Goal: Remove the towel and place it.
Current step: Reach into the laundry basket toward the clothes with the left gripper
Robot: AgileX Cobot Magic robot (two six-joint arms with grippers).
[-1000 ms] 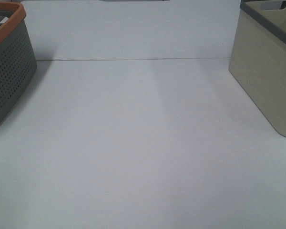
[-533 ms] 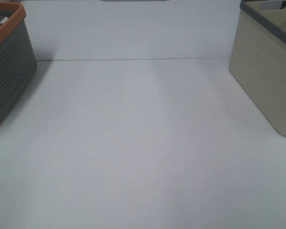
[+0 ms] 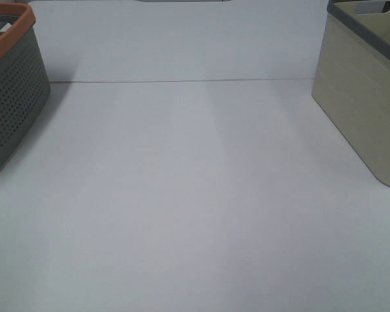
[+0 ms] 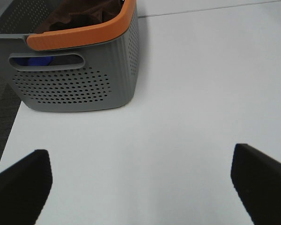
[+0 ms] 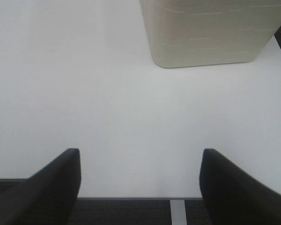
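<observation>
— Nothing has moved since a second ago: left gripper point(image 4: 140, 185) and right gripper point(image 5: 140, 187) hover over the white table point(image 3: 195, 195), the left's jaws spread wide, the right's part open, both empty. Only their dark fingertips point(image 4: 21, 183) show, cut off by the frame.
— And the towel point(image 4: 82, 11)?
— Brown, bunched inside the grey orange-rimmed basket point(image 4: 75, 79) ahead of the left gripper, mostly hidden by its wall. A beige bin point(image 5: 210, 33) stands ahead of the right gripper. Both grippers point forward, angled down.
</observation>
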